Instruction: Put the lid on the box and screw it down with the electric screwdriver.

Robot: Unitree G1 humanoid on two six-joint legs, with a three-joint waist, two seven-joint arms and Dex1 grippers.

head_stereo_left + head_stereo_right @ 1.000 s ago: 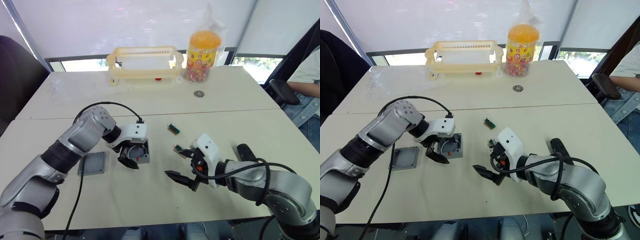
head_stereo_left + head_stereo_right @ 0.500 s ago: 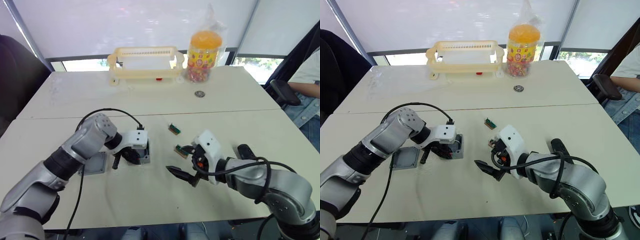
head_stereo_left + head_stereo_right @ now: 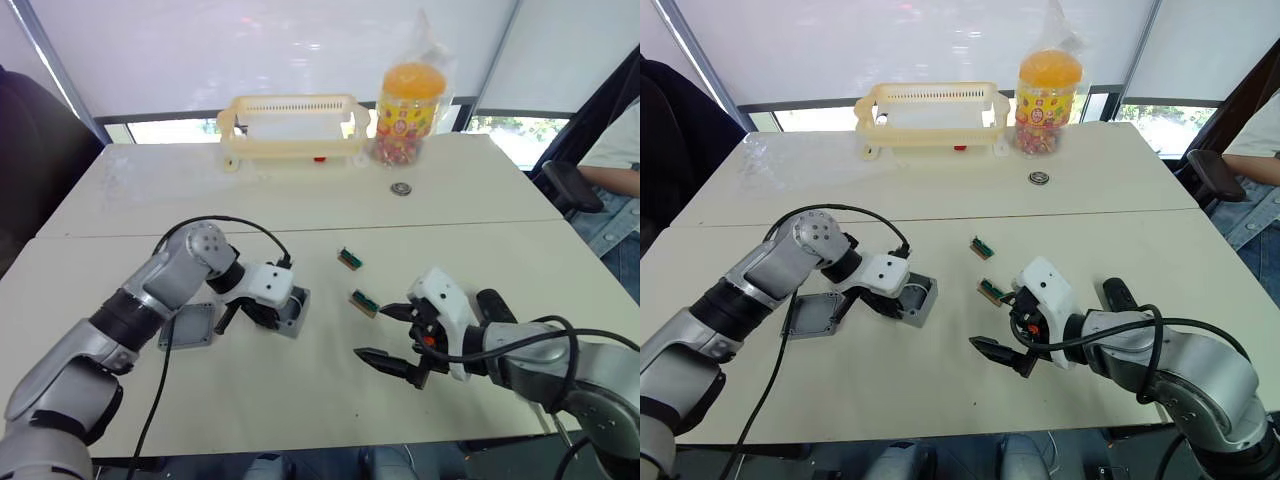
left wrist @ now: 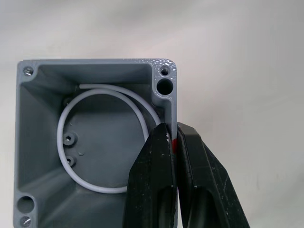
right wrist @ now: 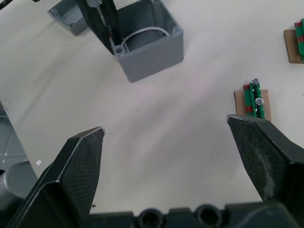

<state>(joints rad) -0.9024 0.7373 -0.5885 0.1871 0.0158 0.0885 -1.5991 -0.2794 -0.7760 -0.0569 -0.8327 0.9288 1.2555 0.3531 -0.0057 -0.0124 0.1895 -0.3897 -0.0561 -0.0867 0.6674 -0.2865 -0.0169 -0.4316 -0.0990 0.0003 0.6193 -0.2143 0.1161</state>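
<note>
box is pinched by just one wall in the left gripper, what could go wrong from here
The left gripper is shut on one thin side wall of the box, so the box could twist or slip out if it is moved. One finger sits inside by the white wire and might snag it. The lid lies close beside the left arm, which could knock it.

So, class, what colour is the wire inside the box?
White wire in the grey box, clearest in the left wrist view.
</note>
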